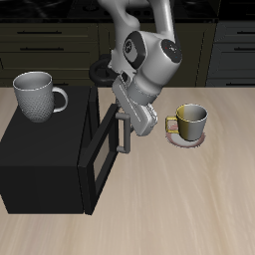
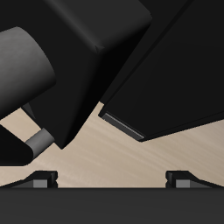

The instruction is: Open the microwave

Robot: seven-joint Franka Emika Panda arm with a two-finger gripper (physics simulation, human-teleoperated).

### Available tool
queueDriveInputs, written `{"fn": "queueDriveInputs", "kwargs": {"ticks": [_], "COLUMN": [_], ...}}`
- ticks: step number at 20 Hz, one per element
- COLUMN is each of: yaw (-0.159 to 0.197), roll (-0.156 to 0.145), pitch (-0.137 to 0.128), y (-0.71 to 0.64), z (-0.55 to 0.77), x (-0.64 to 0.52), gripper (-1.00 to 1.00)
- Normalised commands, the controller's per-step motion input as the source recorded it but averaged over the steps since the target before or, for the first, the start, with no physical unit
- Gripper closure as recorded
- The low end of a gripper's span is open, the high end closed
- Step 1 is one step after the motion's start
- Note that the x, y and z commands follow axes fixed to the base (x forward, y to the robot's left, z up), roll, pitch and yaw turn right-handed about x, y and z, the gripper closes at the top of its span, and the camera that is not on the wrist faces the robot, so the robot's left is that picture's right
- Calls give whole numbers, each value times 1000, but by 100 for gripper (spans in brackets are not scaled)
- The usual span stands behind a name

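Observation:
The microwave point(image 1: 40, 164) is a large matte black box on the table. Its windowed door point(image 1: 98, 154) stands partly swung out from the body. The grey vertical bar handle point(image 1: 124, 135) is on the door's free edge. My gripper point(image 1: 132, 122) hangs right at that handle, on the side away from the box. In the wrist view, black panels of the microwave point(image 2: 171, 74) fill most of the picture above bare tabletop. My gripper point(image 2: 112, 179) is open, its fingertips point(image 2: 40, 179) far apart with only table showing between them.
A grey-white mug point(image 1: 36, 97) stands on top of the microwave. A yellow-olive mug point(image 1: 190, 121) sits on a small pinkish plate point(image 1: 185, 142) beside the gripper. Dark cabinet drawers point(image 1: 55, 40) run along the back.

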Motion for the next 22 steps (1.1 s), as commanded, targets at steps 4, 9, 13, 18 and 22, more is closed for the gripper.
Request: {"fn": "queueDriveInputs", "kwargs": {"ticks": [4,9,13,18,22], "yaw": [263,224,245,290,301], "roll": [61,-12,-45,29,67], "pitch": [38,6,-27,-113,-134], "y": [11,-182,-415,-190,-167], "z": [-149,-107,-117,-20,60], "x": [88,39,-3,47,94], "gripper": [-100,-100,-100,-100,-100]}}
